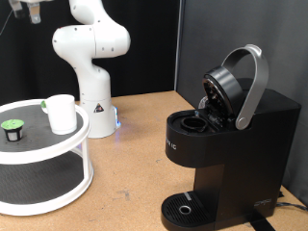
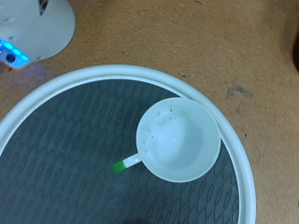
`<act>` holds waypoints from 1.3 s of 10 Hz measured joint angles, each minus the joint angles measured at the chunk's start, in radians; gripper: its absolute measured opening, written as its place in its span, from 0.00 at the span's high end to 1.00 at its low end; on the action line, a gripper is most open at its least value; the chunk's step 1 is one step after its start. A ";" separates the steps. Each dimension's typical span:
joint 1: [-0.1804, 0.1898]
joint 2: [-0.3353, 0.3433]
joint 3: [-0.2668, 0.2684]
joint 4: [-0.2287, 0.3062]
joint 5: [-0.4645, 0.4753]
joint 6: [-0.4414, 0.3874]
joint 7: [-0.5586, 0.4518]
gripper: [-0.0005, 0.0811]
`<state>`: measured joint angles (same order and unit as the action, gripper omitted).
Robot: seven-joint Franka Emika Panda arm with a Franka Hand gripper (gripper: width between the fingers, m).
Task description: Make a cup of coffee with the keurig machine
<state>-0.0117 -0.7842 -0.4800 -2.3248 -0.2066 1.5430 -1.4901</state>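
Note:
The white cup point(image 1: 61, 114) stands upright on the top shelf of a round white two-tier stand point(image 1: 85, 135) at the exterior view's left. In the wrist view the cup point(image 2: 177, 138) shows from above, empty, with its green-tipped handle point(image 2: 127, 164). The black keurig machine point(image 1: 231, 144) stands at the exterior view's right, its lid point(image 1: 236, 87) raised and the pod chamber open. My gripper point(image 1: 31, 9) is only partly in view at the exterior view's top left, high above the stand and the cup. No fingers show in the wrist view.
A small dark pod with a green top point(image 1: 12, 128) sits on the stand's top shelf, to the exterior view's left of the cup. The arm's white base point(image 1: 93, 106) stands behind the stand. The machine's round drip tray point(image 1: 184, 207) holds nothing.

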 joint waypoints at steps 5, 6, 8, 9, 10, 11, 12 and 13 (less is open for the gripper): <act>0.016 0.033 -0.059 -0.037 -0.007 0.082 -0.112 0.01; 0.038 0.025 -0.094 -0.039 0.062 0.119 -0.180 0.01; 0.088 0.014 -0.162 -0.054 0.108 0.176 -0.306 0.01; 0.099 0.023 -0.177 -0.065 0.098 0.183 -0.333 0.01; 0.100 0.040 -0.180 -0.073 0.072 0.188 -0.342 0.01; 0.100 0.061 -0.179 -0.084 0.037 0.211 -0.342 0.01; 0.098 0.080 -0.179 -0.099 0.005 0.248 -0.332 0.01; 0.097 0.095 -0.179 -0.114 -0.015 0.292 -0.315 0.01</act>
<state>0.0858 -0.6894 -0.6588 -2.4391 -0.2220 1.8346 -1.8048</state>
